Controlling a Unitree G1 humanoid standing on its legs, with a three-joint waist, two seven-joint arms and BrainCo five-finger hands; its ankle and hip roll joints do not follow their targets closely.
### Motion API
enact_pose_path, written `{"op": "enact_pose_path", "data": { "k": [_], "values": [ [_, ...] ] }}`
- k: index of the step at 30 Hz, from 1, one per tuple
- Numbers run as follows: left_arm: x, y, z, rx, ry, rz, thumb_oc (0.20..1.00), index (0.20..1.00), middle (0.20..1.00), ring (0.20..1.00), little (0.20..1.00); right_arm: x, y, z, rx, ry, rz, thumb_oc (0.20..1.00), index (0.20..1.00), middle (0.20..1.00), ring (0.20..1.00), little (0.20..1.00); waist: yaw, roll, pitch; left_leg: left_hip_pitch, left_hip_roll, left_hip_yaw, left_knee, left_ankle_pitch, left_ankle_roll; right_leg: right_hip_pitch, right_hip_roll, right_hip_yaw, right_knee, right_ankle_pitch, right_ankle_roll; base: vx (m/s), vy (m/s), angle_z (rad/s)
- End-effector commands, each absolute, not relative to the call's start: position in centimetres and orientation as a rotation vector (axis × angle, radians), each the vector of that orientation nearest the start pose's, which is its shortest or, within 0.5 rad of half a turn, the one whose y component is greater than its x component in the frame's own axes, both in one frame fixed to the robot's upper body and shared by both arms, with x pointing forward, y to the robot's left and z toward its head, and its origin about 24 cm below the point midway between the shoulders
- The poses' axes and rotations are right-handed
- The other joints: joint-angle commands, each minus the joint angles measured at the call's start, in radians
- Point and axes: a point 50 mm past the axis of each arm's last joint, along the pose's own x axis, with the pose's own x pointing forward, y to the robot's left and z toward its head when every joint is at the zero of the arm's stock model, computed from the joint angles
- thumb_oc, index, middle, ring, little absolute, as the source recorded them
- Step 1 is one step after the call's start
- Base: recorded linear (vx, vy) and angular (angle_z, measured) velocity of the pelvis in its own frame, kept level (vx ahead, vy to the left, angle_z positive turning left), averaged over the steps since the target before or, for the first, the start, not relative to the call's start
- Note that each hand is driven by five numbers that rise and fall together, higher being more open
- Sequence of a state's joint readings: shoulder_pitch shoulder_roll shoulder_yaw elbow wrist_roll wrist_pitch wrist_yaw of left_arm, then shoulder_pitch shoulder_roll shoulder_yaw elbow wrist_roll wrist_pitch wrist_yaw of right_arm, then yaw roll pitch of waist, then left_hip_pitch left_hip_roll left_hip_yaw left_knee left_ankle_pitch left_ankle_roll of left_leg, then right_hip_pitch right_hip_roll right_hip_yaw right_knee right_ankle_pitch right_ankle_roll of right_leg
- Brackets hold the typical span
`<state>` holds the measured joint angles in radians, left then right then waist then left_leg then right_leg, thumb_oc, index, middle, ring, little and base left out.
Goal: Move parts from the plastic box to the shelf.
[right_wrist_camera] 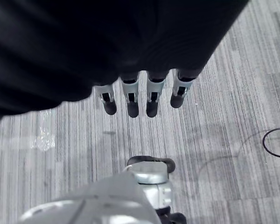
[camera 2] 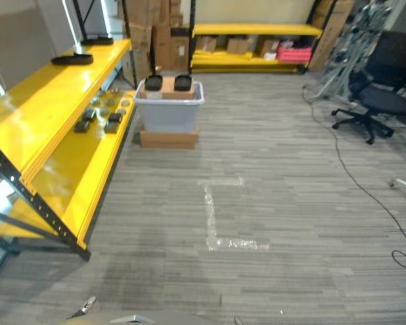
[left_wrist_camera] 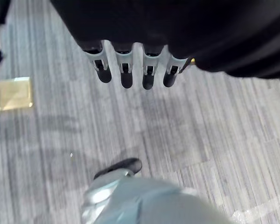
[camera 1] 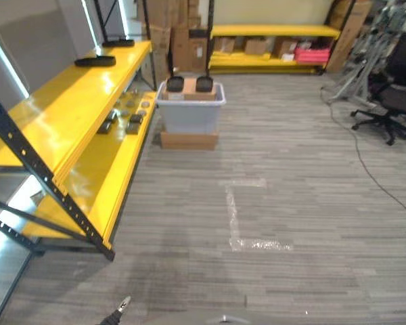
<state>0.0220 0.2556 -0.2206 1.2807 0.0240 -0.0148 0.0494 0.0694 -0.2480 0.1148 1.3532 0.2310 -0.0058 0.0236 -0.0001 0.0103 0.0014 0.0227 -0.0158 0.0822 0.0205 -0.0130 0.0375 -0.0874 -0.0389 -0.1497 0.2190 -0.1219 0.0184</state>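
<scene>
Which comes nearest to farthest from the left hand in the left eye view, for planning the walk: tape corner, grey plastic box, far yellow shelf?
From the left hand:
1. Tape corner, on the floor ahead, to the right.
2. Grey plastic box, further ahead, beside the side rack.
3. Far yellow shelf, against the back wall.

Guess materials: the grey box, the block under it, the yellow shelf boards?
Grey box: looks like moulded plastic, matte, with a pale rolled rim. Block under it: probably cardboard, flat brown, dull. Yellow shelf boards: likely painted metal, glossy, since light strips reflect on them; the core is not visible.
</scene>
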Motion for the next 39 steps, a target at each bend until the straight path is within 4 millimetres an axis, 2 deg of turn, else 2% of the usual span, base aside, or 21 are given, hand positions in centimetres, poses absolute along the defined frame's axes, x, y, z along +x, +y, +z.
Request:
{"op": "enact_pose_path", "data": {
  "k": [1, 7, 15, 19, 26, 30, 32, 36, 39],
  "values": [
    [10.2, 24.5, -15.7, 0.459, 1.208, 0.005, 1.000, 1.000, 1.000, 1.000, 1.000, 5.6, -26.8, -16.0, -0.109, 1.338, -0.261, 1.000, 1.000, 1.000, 1.000, 1.000, -0.022, -0.012, 0.052, 0.091, 0.008, -0.029, -0.106, 0.005, -0.069, 0.197, -0.063, 0.004, -0.306, 0.156, 0.123, 0.01, 0.001, -0.04],
    [9.7, 23.9, -16.0, 0.418, 1.213, 0.029, 1.000, 1.000, 1.000, 1.000, 1.000, 5.8, -26.4, -16.1, -0.103, 1.326, -0.240, 1.000, 1.000, 1.000, 1.000, 1.000, -0.027, -0.005, 0.056, 0.094, 0.007, -0.027, -0.108, 0.005, -0.072, 0.195, -0.062, 0.006, -0.306, 0.156, 0.122, 0.00, -0.002, 0.00],
    [10.4, 23.5, -15.8, 0.394, 1.165, 0.028, 1.000, 1.000, 1.000, 1.000, 1.000, 7.3, -25.6, -16.0, -0.142, 1.280, -0.166, 1.000, 1.000, 1.000, 1.000, 1.000, -0.028, -0.004, 0.053, 0.095, 0.011, -0.029, -0.108, 0.005, -0.076, 0.198, -0.061, 0.003, -0.306, 0.152, 0.122, 0.00, -0.001, 0.00],
    [10.5, 23.5, -15.8, 0.429, 1.160, 0.011, 1.000, 1.000, 1.000, 1.000, 1.000, 7.7, -25.9, -15.9, -0.159, 1.275, -0.186, 1.000, 1.000, 1.000, 1.000, 1.000, -0.029, -0.006, 0.052, 0.095, 0.010, -0.027, -0.108, 0.003, -0.074, 0.198, -0.062, 0.004, -0.306, 0.154, 0.123, 0.00, 0.000, 0.00],
    [10.0, 23.0, -16.1, 0.410, 1.184, -0.001, 1.000, 1.000, 1.000, 1.000, 1.000, 6.9, -25.6, -16.2, -0.128, 1.316, -0.202, 1.000, 1.000, 1.000, 1.000, 1.000, -0.025, -0.009, 0.042, 0.100, 0.007, -0.030, -0.108, -0.003, -0.069, 0.204, -0.065, 0.002, -0.306, 0.156, 0.125, 0.00, 0.000, 0.00],
    [9.4, 22.8, -16.3, 0.381, 1.204, 0.016, 1.000, 1.000, 1.000, 1.000, 1.000, 8.4, -24.9, -16.1, -0.035, 1.235, -0.239, 1.000, 1.000, 1.000, 1.000, 1.000, -0.026, -0.010, 0.039, 0.102, 0.007, -0.027, -0.108, -0.005, -0.068, 0.205, -0.066, 0.004, -0.306, 0.156, 0.125, 0.00, 0.000, 0.00],
    [9.1, 22.6, -16.4, 0.370, 1.214, 0.021, 1.000, 1.000, 1.000, 1.000, 1.000, 8.8, -24.6, -16.0, -0.065, 1.223, -0.220, 1.000, 1.000, 1.000, 1.000, 1.000, -0.025, -0.011, 0.040, 0.103, 0.007, -0.025, -0.108, -0.006, -0.067, 0.206, -0.067, 0.006, -0.306, 0.156, 0.126, 0.00, 0.000, 0.00],
    [8.8, 22.4, -16.5, 0.358, 1.224, 0.022, 1.000, 1.000, 1.000, 1.000, 1.000, 8.9, -24.8, -16.0, -0.044, 1.209, -0.245, 1.000, 1.000, 1.000, 1.000, 1.000, -0.027, -0.011, 0.042, 0.107, 0.005, -0.023, -0.108, -0.009, -0.064, 0.209, -0.069, 0.009, -0.306, 0.157, 0.128, 0.01, 0.026, 0.00],
    [8.6, 22.3, -16.5, 0.344, 1.226, 0.036, 1.000, 1.000, 1.000, 1.000, 1.000, 8.4, -25.4, -15.9, 0.014, 1.202, -0.332, 1.000, 1.000, 1.000, 1.000, 1.000, -0.031, -0.007, 0.048, 0.110, -0.001, -0.021, -0.108, -0.013, -0.057, 0.206, -0.075, 0.012, -0.298, 0.161, 0.133, 0.01, 0.067, 0.00]
  ]
}}
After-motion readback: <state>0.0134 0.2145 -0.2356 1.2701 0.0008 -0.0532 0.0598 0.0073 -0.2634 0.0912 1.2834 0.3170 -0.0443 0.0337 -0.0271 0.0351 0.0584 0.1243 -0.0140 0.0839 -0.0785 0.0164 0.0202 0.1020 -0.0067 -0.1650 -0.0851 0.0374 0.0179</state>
